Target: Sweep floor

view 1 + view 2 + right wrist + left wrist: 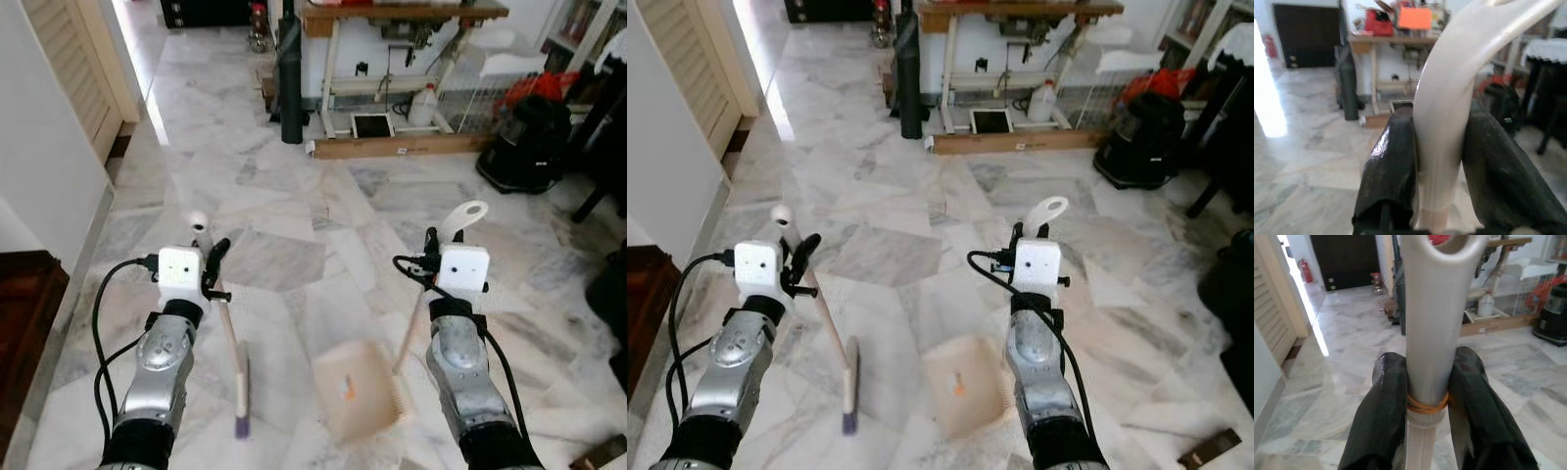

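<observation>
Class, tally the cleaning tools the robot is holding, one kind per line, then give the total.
Broom, held by the left gripper: 1
Dustpan, held by the right gripper: 1
Total: 2

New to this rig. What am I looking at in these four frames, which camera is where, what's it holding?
It is a walking humanoid robot with two silver arms. The two wide pictures come from a stereo camera on its head, looking down at a marble floor. The two close-ups come from a camera on each wrist, looking along that arm's black jaws.

The left gripper is shut on the broom, whose bristle head rests on the floor. The right gripper is shut on the handle of the dustpan, which sits on the floor between the arms with a small orange scrap in it. Ahead stand a table and a black vacuum.
</observation>
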`<state>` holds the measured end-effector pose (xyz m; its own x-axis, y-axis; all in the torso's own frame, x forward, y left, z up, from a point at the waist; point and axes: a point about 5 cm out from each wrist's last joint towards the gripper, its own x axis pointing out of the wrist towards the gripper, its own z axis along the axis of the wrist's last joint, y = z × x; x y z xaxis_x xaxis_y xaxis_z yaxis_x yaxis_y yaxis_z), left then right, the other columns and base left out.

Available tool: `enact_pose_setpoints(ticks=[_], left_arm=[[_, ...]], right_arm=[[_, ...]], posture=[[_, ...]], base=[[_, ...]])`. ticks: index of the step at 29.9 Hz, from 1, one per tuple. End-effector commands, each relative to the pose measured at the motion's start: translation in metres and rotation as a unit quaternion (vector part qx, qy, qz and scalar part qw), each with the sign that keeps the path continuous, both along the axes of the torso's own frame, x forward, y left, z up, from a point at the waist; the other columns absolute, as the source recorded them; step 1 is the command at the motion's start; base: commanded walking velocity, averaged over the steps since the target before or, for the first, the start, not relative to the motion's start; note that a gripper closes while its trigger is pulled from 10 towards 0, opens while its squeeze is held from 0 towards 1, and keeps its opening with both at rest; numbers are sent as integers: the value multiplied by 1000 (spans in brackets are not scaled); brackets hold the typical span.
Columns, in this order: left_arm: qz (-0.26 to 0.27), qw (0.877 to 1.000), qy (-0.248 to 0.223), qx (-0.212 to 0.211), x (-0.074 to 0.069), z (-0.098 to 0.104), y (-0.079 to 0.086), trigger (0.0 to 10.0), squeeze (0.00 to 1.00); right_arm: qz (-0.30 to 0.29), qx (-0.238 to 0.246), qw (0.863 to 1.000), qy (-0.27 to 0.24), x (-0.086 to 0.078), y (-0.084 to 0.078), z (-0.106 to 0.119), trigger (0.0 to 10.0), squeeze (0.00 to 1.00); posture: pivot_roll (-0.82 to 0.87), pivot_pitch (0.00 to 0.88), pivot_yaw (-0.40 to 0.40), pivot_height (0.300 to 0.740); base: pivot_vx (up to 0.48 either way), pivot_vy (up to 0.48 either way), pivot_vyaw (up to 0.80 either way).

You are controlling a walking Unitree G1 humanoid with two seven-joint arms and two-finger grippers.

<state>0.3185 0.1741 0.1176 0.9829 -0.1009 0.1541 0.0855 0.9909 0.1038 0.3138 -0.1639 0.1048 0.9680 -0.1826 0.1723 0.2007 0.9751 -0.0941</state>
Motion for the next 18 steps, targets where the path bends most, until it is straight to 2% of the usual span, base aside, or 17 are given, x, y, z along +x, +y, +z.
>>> enact_pose_setpoints(ticks=[1, 18], left_arm=[[3, 1000, -18, 0, 0, 6, 5, 10000, 0], [0, 1000, -17, 4, 2, 7, 7, 10000, 0]], right_arm=[[1, -12, 1000, -26, 3, 0, 12, 10000, 0], [-3, -4, 1000, -24, 5, 2, 12, 10000, 0]], posture=[[-72, 42, -4, 740], [-74, 35, 8, 740]], base=[[0, 0, 0], [0, 0, 0]])
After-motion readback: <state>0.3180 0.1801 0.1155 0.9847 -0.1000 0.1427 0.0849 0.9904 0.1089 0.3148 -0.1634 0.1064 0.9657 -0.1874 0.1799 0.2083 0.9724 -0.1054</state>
